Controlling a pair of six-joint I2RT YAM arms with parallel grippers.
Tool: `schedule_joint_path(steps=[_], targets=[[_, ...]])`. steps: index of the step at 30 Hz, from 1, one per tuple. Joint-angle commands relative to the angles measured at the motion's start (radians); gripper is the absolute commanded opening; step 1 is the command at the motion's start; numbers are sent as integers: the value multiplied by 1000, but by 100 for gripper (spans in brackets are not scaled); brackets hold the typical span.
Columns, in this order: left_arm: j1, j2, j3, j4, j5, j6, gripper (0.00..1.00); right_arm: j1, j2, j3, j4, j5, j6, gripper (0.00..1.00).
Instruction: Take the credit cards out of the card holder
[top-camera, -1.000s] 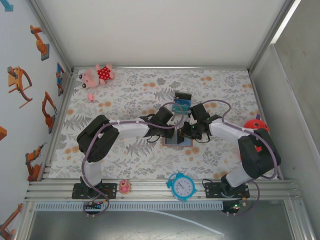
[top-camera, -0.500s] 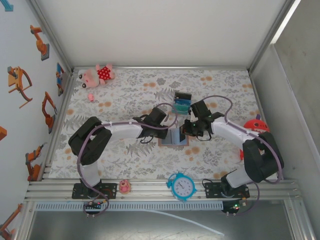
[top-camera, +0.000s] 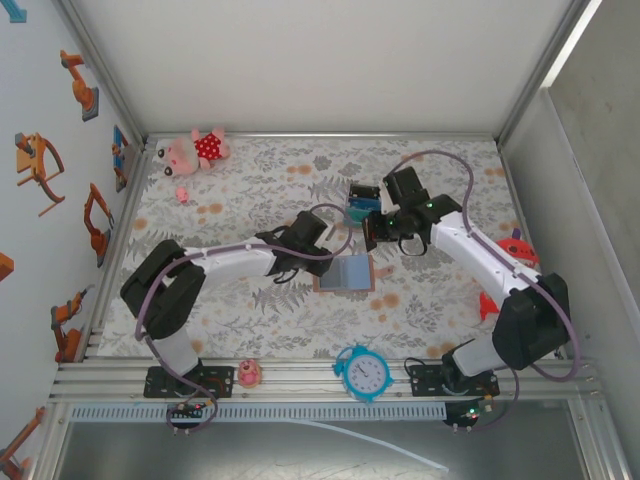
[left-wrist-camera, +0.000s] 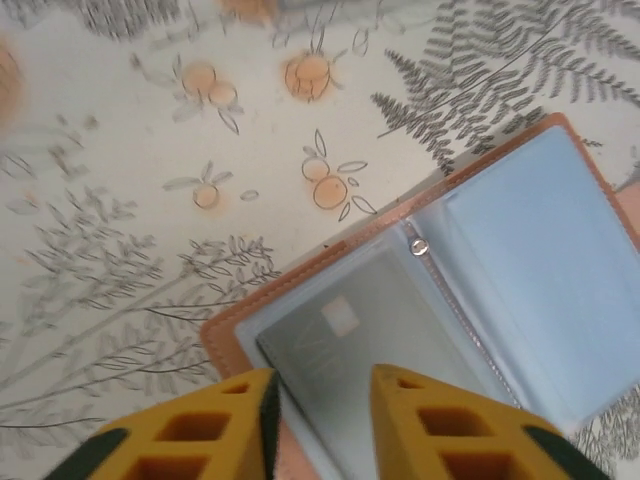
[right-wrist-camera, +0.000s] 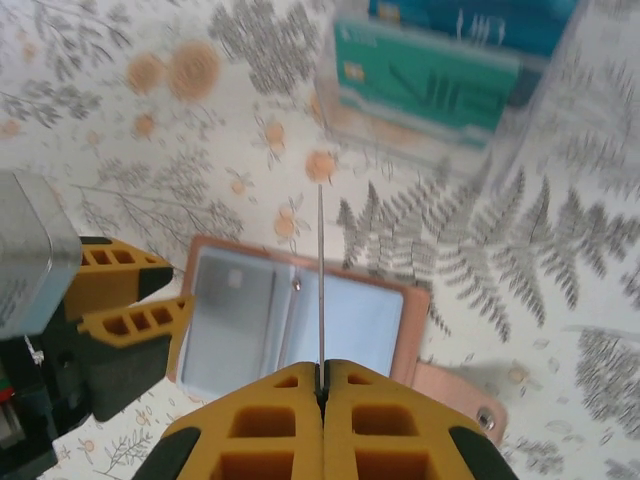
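Note:
The tan card holder (top-camera: 346, 273) lies open and flat on the patterned table, with its blue-grey pockets up. A grey credit card (left-wrist-camera: 375, 325) with a pale chip sits in its left pocket. My left gripper (left-wrist-camera: 325, 388) is open, its yellow fingers standing apart over the holder's back left corner. In the top view it (top-camera: 322, 262) is at the holder's left edge. My right gripper (right-wrist-camera: 322, 366) is shut on a thin credit card (right-wrist-camera: 320, 265), seen edge-on, held above the holder (right-wrist-camera: 350, 320). The holder's closing tab (right-wrist-camera: 455, 392) sticks out to the right.
A small clear box with teal-blue cards (top-camera: 362, 204) stands just behind the holder, close to the right gripper (top-camera: 373, 235). A blue clock (top-camera: 362, 373) and a small pink toy (top-camera: 249, 373) sit on the front rail. There is a pink plush (top-camera: 196, 150) at the back left and a red toy (top-camera: 512, 250) at the right.
The right gripper has pulled up and back from the holder with a card in it. The left gripper has opened and moved left. The holder now lies fully open.

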Motion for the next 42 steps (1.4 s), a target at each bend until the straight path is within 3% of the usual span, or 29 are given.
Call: schedule_joint_path(steps=[1,15,25,30,42], targets=[[10,-96,-10,-34,-37,61,41,-5,32,86,-71,48,-120,0],[32,-493,-174,-105,-230,-30,99,-6,237,377,-132,139,-389,0],[35,-682,-264,-136,-358,-93,97,-10,361,524,-128,207,-602,0],[37,-712,-276,-136,-378,-104,97,-18,414,573,-126,259,-714,0],[48,-730,-282,-135,-405,-129,97,-69,490,591,-97,216,-895,0]])
